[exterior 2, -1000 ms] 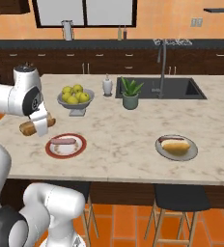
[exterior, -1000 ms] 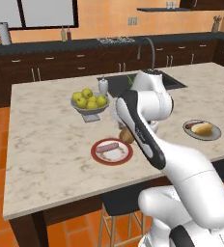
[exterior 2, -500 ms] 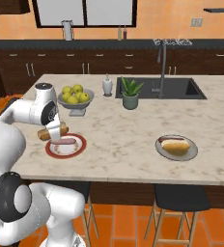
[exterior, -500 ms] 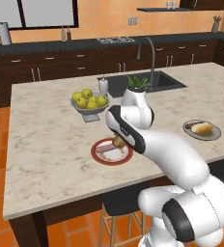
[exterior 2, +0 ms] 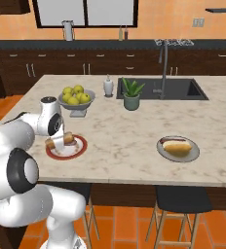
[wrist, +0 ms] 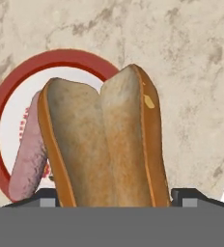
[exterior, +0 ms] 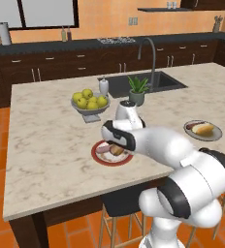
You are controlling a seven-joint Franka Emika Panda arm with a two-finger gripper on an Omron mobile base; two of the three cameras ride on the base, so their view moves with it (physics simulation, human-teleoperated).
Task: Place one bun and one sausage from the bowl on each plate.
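Golden-brown bun [wrist: 104, 142] fills the centre of my hand view, pinched in my gripper [wrist: 111, 195] above the red-rimmed plate [wrist: 3, 103], beside the sausage [wrist: 29, 161] at lower left, ready for release there.

Both base views look forward and down over the table [exterior: 46, 140] from behind the arm, 1 from its left and 1 from its right, sharing the red-rimmed plate [exterior: 99, 156] and sink [exterior 2: 180, 90]. The hand view looks close along the pincer [wrist: 113, 195] onto that plate.
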